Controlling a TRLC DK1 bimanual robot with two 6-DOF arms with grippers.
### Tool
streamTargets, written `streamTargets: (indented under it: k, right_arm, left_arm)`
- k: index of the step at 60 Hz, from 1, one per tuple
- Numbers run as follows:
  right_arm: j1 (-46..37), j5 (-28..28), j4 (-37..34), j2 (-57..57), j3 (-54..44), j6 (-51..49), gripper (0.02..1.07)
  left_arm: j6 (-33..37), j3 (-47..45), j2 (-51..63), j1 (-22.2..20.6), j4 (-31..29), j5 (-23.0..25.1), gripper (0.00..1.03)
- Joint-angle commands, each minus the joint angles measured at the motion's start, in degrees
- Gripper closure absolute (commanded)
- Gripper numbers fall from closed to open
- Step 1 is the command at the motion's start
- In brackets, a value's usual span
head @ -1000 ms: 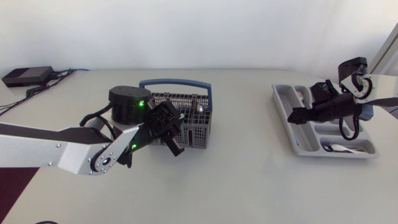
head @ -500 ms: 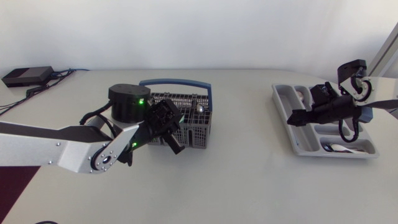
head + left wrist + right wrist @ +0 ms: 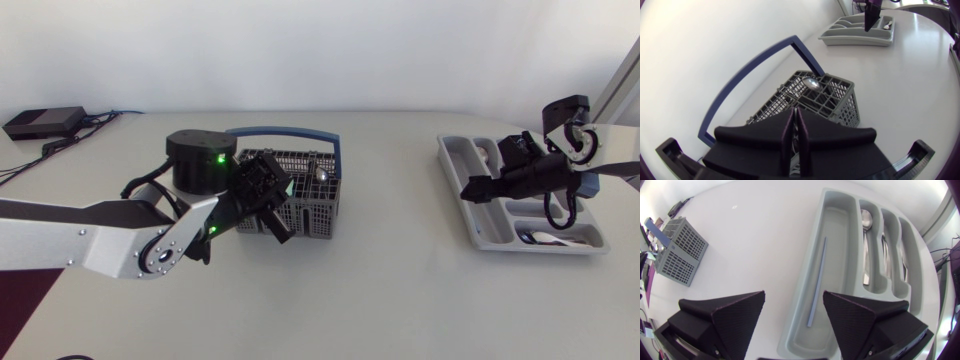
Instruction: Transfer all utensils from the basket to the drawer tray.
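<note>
The grey wire basket (image 3: 318, 220) with a blue handle (image 3: 285, 132) stands left of the table's middle. My left gripper (image 3: 278, 228) is at its near left corner, shut. In the left wrist view the fingertips (image 3: 795, 111) press together over the basket (image 3: 842, 102); I cannot see anything thin pinched between them. A spoon bowl (image 3: 810, 84) sticks up in a far cell. My right gripper (image 3: 478, 188) hangs open and empty over the grey drawer tray (image 3: 446, 150). Under this gripper (image 3: 792, 325) the tray (image 3: 854, 255) holds a thin blue-grey stick (image 3: 817, 280), a spoon (image 3: 866, 245) and other cutlery.
A black box (image 3: 42, 122) with cables lies at the far left back corner. The basket (image 3: 677, 250) also shows far off in the right wrist view. Bare white tabletop lies between basket and tray.
My left gripper's fingers have come together at the basket, and its wrist has shifted slightly. The right arm has not moved.
</note>
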Motion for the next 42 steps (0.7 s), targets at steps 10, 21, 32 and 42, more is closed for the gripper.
streamTargets:
  k: [10,21,32,42]
  right_arm:
    - [1.1,0.3,-0.1,-1.5,-2.1,0.8,0.23]
    - [2.0,0.3,-0.2,-2.7,-2.6,0.6,0.23]
    - [4.3,0.3,-0.2,-6.7,-3.9,0.5,0.23]
    - [6.9,0.2,-0.2,-10.6,-5.3,0.5,0.23]
  left_arm:
    - [3.9,-0.2,-4.4,-1.6,0.7,-1.1,1.0]
    - [6.8,-0.6,-7.3,-2.8,0.7,-2.2,1.0]
    - [7.2,-1.2,-10.9,-3.0,0.6,-2.3,1.0]
    - [8.7,-2.2,-13.8,-4.3,0.6,-2.7,1.0]
